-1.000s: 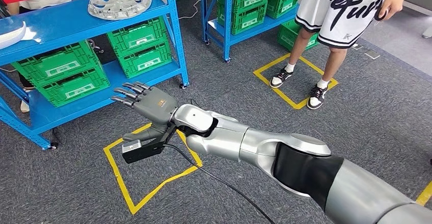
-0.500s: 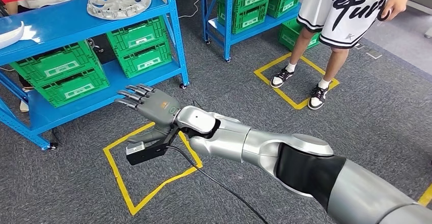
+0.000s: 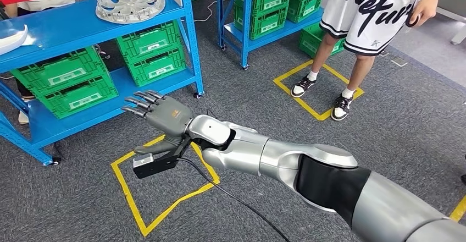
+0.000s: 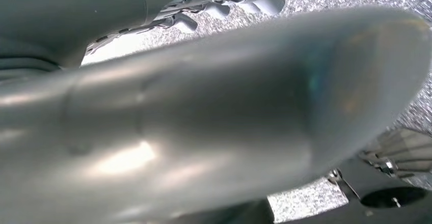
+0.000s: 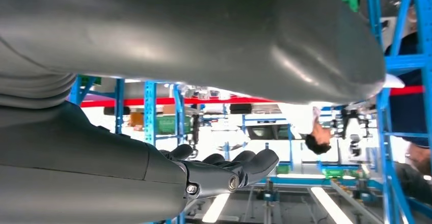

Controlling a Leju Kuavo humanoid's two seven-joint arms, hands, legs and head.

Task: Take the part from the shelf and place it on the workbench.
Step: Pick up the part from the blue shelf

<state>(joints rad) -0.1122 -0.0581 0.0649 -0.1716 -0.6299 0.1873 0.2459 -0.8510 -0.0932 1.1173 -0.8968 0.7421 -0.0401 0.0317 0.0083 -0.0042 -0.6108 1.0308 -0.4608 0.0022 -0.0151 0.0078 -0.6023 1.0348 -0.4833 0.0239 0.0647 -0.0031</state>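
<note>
Part for transfer is a silver wheel cover lying flat on the top deck of the blue shelf, near that deck's right end, with the disc face upward. Being round, it has no long axis; its axis of symmetry points straight up, and the spoked pattern shows no preferred heading. Judged by appearance, it is a thin, rigid moulding, light, with a smooth finish that may slip under the fingers. The openings between the spokes and the outer rim look like the practical places to take hold. Green crates sit on the lower decks. The right hand hovers over the yellow floor square, well below and apart from the part, fingers extended and spread, holding nothing. The left hand's state cannot be determined. A person stands nearby.
</note>
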